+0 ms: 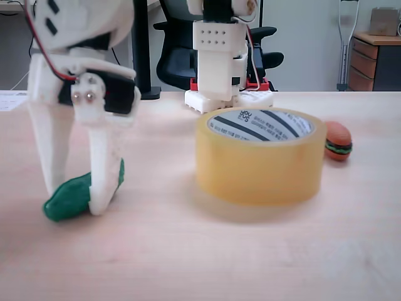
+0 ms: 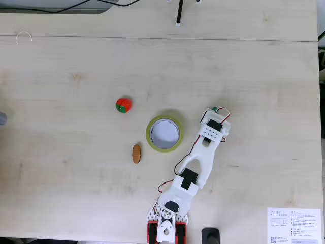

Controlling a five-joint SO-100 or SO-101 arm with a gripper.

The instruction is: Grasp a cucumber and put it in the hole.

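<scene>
At lower left of a fixed view, your gripper (image 1: 74, 202) pinches the cucumber (image 1: 70, 198) on the table (image 1: 200, 263), left of the tape roll (image 1: 260, 164).

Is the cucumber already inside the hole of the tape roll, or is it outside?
Outside. In a fixed view the cucumber lies on the table, left of the tape roll, between the gripper fingers.
</scene>
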